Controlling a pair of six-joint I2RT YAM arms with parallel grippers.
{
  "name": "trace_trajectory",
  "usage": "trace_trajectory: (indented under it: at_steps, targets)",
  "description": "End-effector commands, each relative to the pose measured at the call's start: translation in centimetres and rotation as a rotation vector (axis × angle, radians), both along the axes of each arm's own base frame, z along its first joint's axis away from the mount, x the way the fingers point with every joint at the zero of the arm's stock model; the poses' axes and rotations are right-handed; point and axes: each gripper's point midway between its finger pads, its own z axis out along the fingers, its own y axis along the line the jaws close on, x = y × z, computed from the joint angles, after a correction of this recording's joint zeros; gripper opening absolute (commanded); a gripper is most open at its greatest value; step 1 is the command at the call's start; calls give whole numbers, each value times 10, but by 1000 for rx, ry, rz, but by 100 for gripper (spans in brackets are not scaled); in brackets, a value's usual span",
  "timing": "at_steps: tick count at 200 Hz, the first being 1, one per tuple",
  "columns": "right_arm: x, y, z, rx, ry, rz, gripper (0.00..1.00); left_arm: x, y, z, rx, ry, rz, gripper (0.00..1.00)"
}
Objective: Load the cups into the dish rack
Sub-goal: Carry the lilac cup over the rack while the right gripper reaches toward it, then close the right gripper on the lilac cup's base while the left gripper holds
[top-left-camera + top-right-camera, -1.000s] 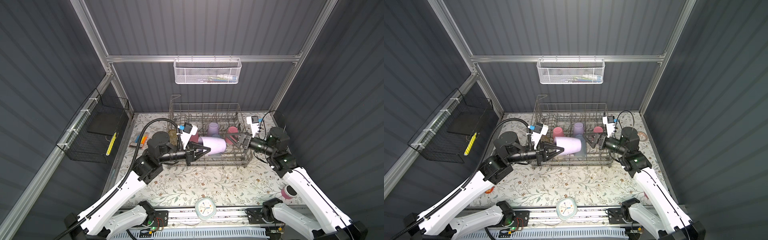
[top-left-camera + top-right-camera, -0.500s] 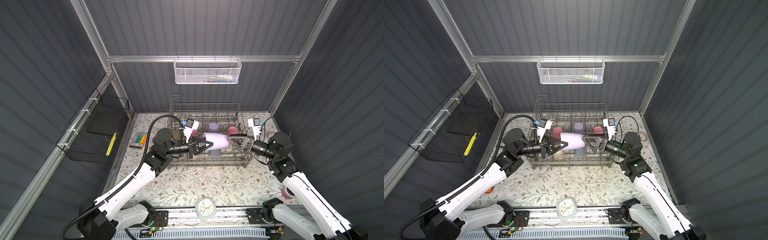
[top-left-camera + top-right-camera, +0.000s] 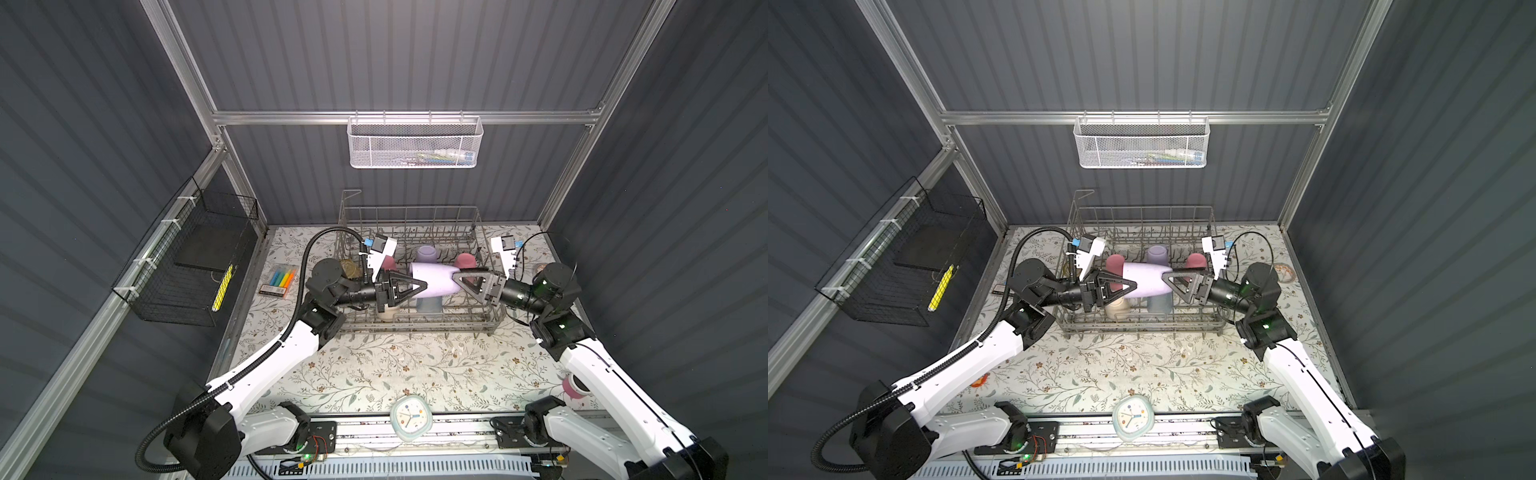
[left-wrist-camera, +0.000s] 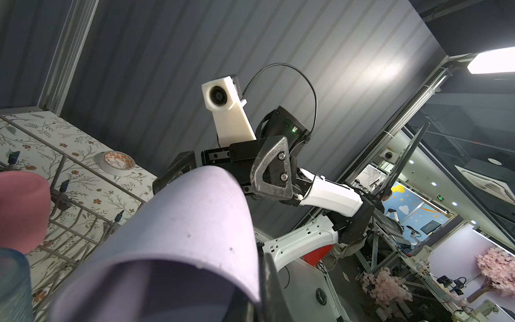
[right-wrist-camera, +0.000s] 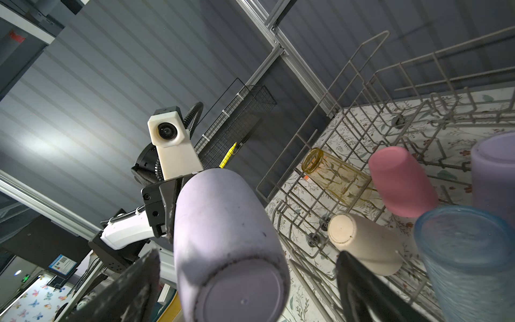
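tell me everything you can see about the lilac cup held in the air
The lilac cup is a plain handleless tumbler, matte and plastic-looking, tapering toward a flat base with dark scuffs. It lies sideways in the air above the dish rack. The left end effector is shut on its rim; the right end effector stands open, fingers either side of the base.

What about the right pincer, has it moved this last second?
Yes. The right pincer moved only slightly, staying over the right side of the rack.

top views overhead, wrist views close, facing each other over dish rack (image 3: 436,320)
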Motion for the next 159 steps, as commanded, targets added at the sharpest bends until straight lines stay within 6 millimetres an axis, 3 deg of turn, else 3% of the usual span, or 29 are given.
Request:
trace_trajectory:
  at_steps: [1,159]
  targets:
    - [-7,6,10,37,-33,54,97,-5,4,12,-44,-45,-27,2]
    - [-11,24,12,36,-32,130,91,0,3,2,-30,-28,-31,2]
